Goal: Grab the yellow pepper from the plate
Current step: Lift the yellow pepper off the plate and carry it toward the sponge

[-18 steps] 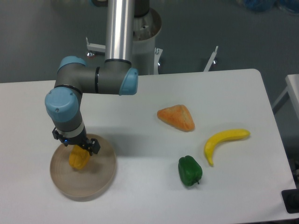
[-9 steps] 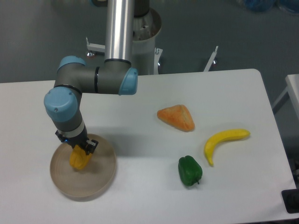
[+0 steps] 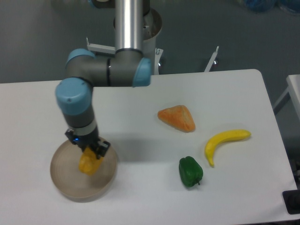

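Clamping down on the yellow pepper with the gripper, black fingers pinching its top from above. Holding it over about the middle of the plate. Can't really tell if it's touching the dish or hanging just off it. Tilting a bit, with the pepper's lower end pointing down-left. Sitting at the front left of the white table, that beige dish. Lying well off to the right: an orange wedge-shaped thing, a banana curving toward the front, and a green pepper just beside the banana's lower tip, not touching.
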### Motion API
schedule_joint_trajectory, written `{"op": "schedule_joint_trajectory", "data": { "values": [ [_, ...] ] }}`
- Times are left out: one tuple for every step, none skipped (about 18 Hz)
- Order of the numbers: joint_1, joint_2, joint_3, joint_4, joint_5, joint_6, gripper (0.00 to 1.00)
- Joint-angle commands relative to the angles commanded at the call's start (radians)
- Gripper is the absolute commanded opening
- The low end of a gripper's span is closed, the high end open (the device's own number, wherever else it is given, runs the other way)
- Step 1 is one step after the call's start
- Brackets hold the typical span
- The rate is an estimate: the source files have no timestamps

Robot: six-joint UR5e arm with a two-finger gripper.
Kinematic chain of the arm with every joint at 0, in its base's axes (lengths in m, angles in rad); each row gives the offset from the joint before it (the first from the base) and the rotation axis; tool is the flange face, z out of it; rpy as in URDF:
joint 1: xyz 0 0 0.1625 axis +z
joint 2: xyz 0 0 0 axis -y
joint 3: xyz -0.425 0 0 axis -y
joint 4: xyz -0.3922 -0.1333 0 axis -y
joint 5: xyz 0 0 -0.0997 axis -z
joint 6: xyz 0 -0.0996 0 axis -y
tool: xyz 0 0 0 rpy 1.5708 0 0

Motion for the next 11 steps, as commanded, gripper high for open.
{"op": "schedule_joint_trajectory", "data": {
  "values": [
    [0.021, 0.000, 0.014, -0.020, 0.000, 0.048, 0.31],
    [0.041, 0.000, 0.022, -0.028, 0.000, 0.094, 0.31],
    [0.063, 0.000, 0.022, -0.028, 0.000, 0.132, 0.31],
    [0.083, -0.002, 0.023, -0.029, 0.000, 0.167, 0.31],
    [0.100, -0.003, 0.022, -0.029, 0.002, 0.207, 0.31],
    [0.117, -0.002, 0.017, -0.028, 0.012, 0.244, 0.31],
    [0.132, 0.000, 0.008, -0.026, 0.026, 0.276, 0.31],
    [0.146, -0.002, 0.006, -0.026, 0.040, 0.302, 0.31],
    [0.150, -0.003, 0.006, -0.025, 0.052, 0.322, 0.31],
    [0.164, -0.003, 0.006, -0.025, 0.064, 0.342, 0.31],
    [0.177, -0.002, 0.005, -0.026, 0.072, 0.361, 0.31]
  ]
}}
